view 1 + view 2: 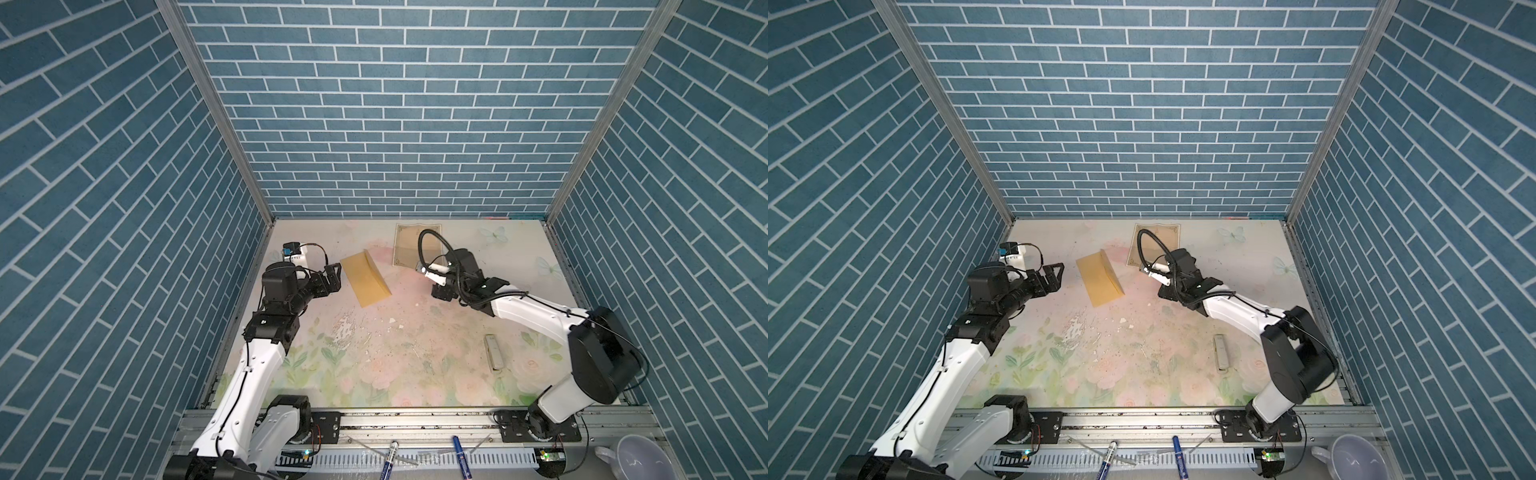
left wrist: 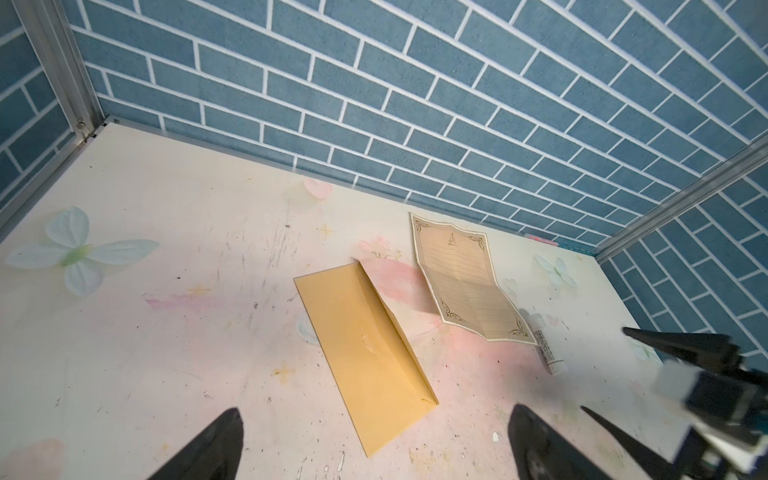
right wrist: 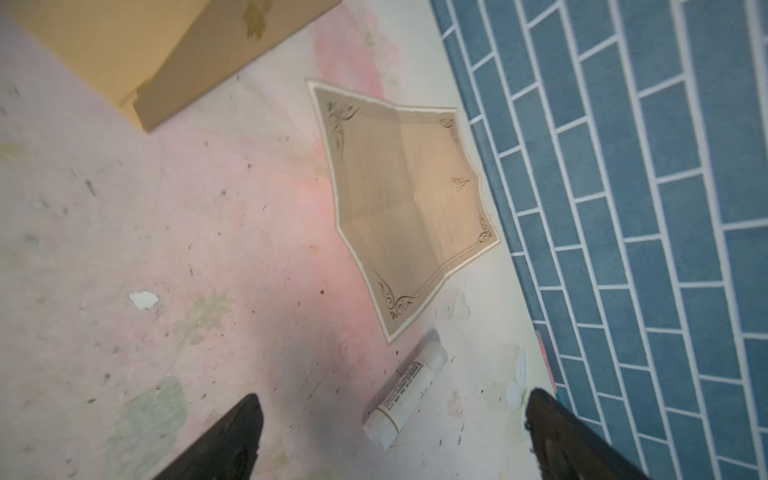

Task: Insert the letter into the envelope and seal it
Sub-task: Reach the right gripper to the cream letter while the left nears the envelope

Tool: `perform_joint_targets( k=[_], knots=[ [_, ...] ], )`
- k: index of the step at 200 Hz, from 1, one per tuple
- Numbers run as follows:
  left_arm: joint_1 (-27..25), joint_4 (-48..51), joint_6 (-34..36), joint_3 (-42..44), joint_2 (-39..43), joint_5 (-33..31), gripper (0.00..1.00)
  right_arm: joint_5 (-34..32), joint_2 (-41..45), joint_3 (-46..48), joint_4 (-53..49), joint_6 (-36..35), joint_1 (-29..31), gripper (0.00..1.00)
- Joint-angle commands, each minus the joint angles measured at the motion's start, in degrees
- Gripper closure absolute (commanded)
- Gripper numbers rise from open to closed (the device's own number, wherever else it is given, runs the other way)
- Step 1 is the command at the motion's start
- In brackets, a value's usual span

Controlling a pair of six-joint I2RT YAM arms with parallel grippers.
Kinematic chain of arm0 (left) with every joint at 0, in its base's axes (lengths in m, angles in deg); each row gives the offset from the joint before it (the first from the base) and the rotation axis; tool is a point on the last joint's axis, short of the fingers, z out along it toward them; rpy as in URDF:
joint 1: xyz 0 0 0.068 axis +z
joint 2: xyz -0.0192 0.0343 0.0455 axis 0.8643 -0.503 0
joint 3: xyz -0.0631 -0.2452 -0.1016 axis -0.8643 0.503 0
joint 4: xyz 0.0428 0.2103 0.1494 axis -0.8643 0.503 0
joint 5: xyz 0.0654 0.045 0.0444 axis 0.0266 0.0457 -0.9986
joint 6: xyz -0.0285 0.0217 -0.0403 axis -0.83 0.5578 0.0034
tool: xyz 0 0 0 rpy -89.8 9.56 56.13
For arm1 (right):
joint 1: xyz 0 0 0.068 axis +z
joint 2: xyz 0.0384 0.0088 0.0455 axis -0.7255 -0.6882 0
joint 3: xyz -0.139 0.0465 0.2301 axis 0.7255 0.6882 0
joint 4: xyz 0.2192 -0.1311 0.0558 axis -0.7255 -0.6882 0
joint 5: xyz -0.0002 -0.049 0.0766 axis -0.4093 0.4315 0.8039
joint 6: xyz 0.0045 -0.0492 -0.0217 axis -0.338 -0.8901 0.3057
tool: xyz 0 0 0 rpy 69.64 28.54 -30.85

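The mustard-yellow envelope (image 1: 365, 279) (image 1: 1100, 279) (image 2: 365, 353) lies slantwise on the table at the back middle, its flap partly raised along the long edge. The letter (image 1: 409, 245) (image 1: 1156, 241) (image 2: 465, 286) (image 3: 407, 199), a tan sheet with a dark ornamental border and fold creases, lies flat near the back wall. The right arm's cable partly covers it in both top views. My left gripper (image 1: 334, 278) (image 1: 1057, 274) (image 2: 376, 411) hovers open just left of the envelope. My right gripper (image 1: 436, 286) (image 3: 395, 397) stands open in front of the letter and holds nothing.
A white glue stick (image 3: 407, 395) (image 2: 548, 349) lies on the table between the right gripper's fingers and the letter. A pale oblong object (image 1: 493, 352) rests at the front right. Two markers (image 1: 390, 455) and a white cup (image 1: 636, 457) sit beyond the front rail. Brick-patterned walls enclose three sides.
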State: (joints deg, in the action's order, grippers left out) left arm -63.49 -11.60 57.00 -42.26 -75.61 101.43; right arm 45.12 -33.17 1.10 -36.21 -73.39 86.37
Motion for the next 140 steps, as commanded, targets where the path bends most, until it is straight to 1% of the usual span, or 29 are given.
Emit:
perform_joint_targets(
  k=[1, 63, 75, 140],
  knots=[
    [-0.2, -0.8, -0.8, -0.8, -0.2, 2.6, 0.0, -7.2, -4.7, -2.3, 6.4, -12.0, 0.6, 0.01],
    [-0.2, -2.4, -1.3, 0.0, -0.5, 3.2, 0.0, -11.2, -17.2, -6.5, 14.7, -16.1, 0.8, 0.04],
    [-0.2, -2.5, -1.4, 0.1, -0.6, 3.2, 0.0, -12.1, -19.3, -7.2, 16.9, -17.5, 0.8, 0.06],
    [-0.2, -2.6, -1.8, 0.2, -0.5, 3.3, 0.0, -12.4, -25.6, -10.4, 21.7, -20.2, -0.3, 0.16]
  ],
)
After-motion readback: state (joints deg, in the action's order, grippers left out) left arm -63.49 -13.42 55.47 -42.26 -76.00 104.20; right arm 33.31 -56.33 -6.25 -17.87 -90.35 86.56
